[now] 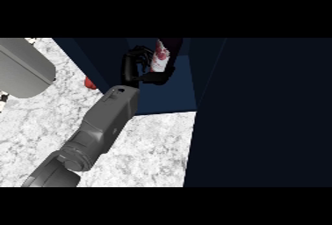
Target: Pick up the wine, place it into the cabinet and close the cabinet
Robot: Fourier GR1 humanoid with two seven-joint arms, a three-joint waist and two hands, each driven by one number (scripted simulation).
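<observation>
Dark navy cabinet [259,110] fills the right side & top centre, its open compartment facing the counter. White-grey marbled counter [149,149] covers lower left. Grey appliance [23,66] sits at upper left edge. One grey forearm [97,132] runs up from bottom left into the cabinet opening; can't tell which arm. Its black hand [136,66] is clenched round the wine [160,57], bottle upright inside the compartment w/ red-white label showing. Small red object [91,82] on counter just left of the arm.
</observation>
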